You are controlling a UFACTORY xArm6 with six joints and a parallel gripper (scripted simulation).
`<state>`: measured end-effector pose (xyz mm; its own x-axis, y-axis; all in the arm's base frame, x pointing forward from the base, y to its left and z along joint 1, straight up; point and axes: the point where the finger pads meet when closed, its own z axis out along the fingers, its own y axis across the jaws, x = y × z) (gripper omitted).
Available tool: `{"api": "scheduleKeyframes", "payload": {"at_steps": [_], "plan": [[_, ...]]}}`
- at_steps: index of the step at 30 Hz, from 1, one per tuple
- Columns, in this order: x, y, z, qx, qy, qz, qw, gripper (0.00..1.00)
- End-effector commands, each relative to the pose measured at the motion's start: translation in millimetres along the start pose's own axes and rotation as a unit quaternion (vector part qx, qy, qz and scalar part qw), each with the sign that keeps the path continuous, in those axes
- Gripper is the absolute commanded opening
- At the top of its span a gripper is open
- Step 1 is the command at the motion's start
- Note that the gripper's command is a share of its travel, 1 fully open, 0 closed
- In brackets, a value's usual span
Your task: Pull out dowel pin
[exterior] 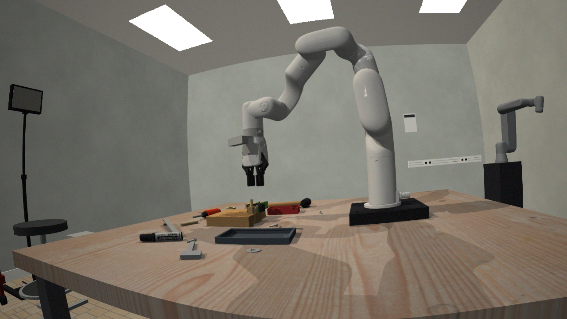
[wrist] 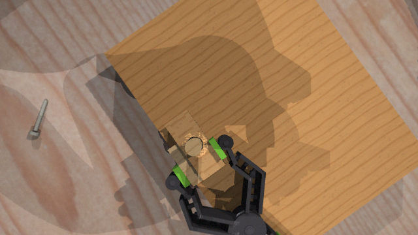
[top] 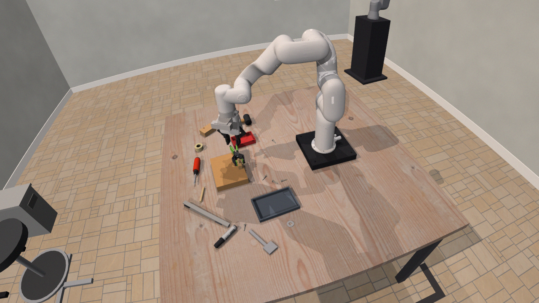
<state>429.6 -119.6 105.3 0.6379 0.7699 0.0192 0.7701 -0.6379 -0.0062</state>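
My gripper (top: 230, 140) (exterior: 255, 181) is half open and empty, high above the table. It does not show in the wrist view. Below it lies the orange bench board (top: 226, 176) (exterior: 230, 217) (wrist: 294, 98). At the board's edge sits the small wooden block (wrist: 204, 168) (exterior: 250, 209) with its dowel pin (wrist: 193, 146) (exterior: 250, 203) standing upright in the hole. A black spring clamp with green pads (top: 237, 157) (exterior: 260, 205) (wrist: 251, 183) grips the block from two sides. A paler wooden piece abuts the block; I cannot tell whether it is the stop.
A red box (top: 246, 140) and a hammer (exterior: 285, 204) lie behind the board. A dark tray (top: 275, 203), a screwdriver (top: 196, 166), a tape roll (top: 198, 147), a ruler (top: 205, 213), a marker (top: 225, 236) and loose screws (wrist: 38, 118) lie around it.
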Motion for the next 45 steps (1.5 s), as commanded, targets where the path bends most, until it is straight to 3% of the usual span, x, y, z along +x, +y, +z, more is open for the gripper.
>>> {"api": "scheduleKeyframes", "payload": {"at_steps": [1, 12, 14, 29, 45], "plan": [[10, -5, -2.7, -0.005, -0.006, 0.084, 0.996, 0.50], [32, -20, -5.5, -0.006, -0.005, 0.271, 0.962, 0.50], [32, -20, -5.5, -0.006, -0.005, 0.271, 0.962, 0.50], [49, -35, -7.9, -0.007, -0.004, 0.428, 0.904, 0.50], [53, -37, -8.3, -0.007, -0.004, 0.456, 0.890, 0.50]]}}
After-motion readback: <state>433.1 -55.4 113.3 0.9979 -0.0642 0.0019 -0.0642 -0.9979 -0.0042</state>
